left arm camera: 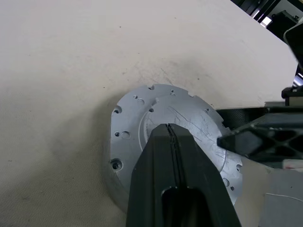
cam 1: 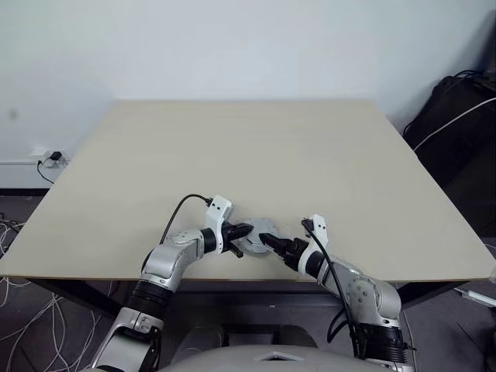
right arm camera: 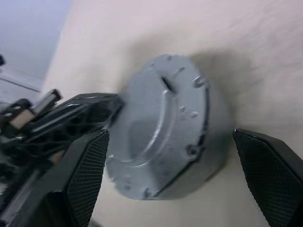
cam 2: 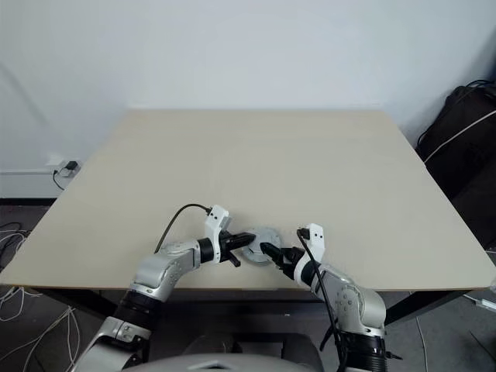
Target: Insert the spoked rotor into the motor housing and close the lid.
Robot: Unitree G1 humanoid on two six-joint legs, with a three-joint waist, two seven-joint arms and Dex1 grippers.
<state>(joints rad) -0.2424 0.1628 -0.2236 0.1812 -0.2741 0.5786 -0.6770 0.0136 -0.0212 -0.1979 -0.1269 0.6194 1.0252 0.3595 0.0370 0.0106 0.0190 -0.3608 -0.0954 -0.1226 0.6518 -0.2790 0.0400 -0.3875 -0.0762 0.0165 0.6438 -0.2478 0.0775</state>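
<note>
Left gripper (cam 1: 246,229): closed, tips pressing on the lid (left arm camera: 165,123) from 9 o'clock.
Right gripper (right arm camera: 173,182): spread wide, straddling the lid from 3 o'clock.
Lid: on the motor housing.

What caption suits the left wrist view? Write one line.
Shut left pincer rests over the silver lid of the motor housing on the beige table, the right pincer alongside.

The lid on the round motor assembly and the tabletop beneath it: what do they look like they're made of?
The lid looks like machined aluminium or similar light metal: matte silver-grey, fine scratches across its face, small drilled holes and notches round the rim. The table appears to be a pale beige laminate or painted board, smooth and matte, with faint scuffs near the lid; the material underneath can't be told.
</note>
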